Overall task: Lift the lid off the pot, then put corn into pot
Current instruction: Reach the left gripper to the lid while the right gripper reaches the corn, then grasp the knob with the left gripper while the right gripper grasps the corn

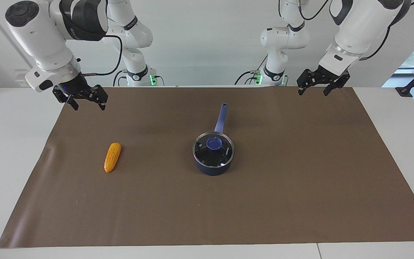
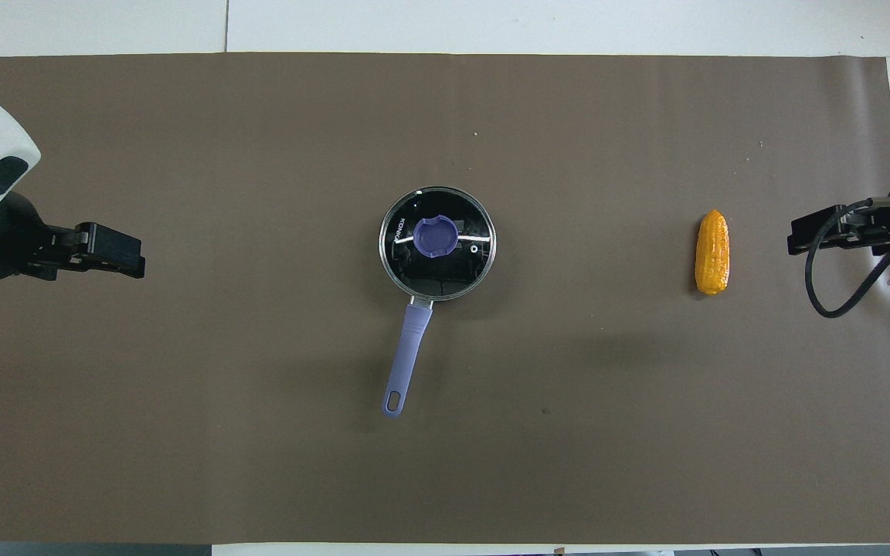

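The pot (image 1: 212, 168) (image 2: 406, 359) stands mid-mat, its long blue-purple handle pointing toward the robots. The glass lid (image 1: 207, 155) (image 2: 453, 269) with its blue knob rests on the pot. The yellow-orange corn (image 1: 112, 157) (image 2: 712, 252) lies on the mat toward the right arm's end. My right gripper (image 1: 88, 104) (image 2: 812, 235) hangs open in the air over the mat's edge at that end, apart from the corn. Over the mat's edge at the left arm's end hangs my left gripper (image 1: 312, 91) (image 2: 117, 259), open and holding nothing.
A brown mat (image 1: 300, 187) (image 2: 259, 432) covers most of the white table (image 1: 13, 144). Both arm bases stand at the robots' edge of the table.
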{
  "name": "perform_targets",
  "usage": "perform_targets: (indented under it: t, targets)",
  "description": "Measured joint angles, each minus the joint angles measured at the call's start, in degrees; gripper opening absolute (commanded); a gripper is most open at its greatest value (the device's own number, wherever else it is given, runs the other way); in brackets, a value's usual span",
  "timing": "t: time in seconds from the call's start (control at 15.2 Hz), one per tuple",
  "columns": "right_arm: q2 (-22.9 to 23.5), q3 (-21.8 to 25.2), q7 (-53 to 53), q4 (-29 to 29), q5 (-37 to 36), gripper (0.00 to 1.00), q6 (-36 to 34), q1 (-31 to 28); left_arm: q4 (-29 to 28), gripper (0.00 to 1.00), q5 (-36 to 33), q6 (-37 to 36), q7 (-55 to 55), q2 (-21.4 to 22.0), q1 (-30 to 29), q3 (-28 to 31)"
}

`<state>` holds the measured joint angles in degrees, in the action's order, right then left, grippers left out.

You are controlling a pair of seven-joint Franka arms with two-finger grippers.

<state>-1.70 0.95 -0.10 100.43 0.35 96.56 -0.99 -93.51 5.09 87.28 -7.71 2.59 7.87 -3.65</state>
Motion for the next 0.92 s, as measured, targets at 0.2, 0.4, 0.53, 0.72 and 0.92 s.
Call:
perform_targets:
  t: [0.2, 0.4, 0.53, 0.72, 0.92]
  targets:
    - [-1.3, -0.1, 2.5, 5.8, 0.1, 1.00, 8.4, 2.5, 0.5, 1.00, 1.0, 2.9, -5.7, -2.8, 5.4, -0.2]
    - [-0.3, -0.2, 3.7, 13.7, 0.1, 0.95, 20.0, 3.0, 4.1, 1.00, 1.6, 4.6, -12.7, -9.4, 11.1, -0.4]
    - [1.8, -0.1, 3.7, 18.3, 0.1, 0.94, 26.6, 2.8, 7.2, 1.00, 3.2, 6.4, -14.9, -14.3, 13.6, -0.5]
    - [5.7, 0.0, 3.5, 24.0, 0.1, 0.85, 37.8, 1.7, 9.0, 1.00, 4.3, 11.3, -18.1, -19.6, 17.8, -0.4]
    - [7.3, 0.1, 1.6, 26.7, 0.1, 0.78, 42.6, 0.0, 11.7, 1.00, 3.8, 12.5, -21.2, -22.5, 21.8, -0.3]
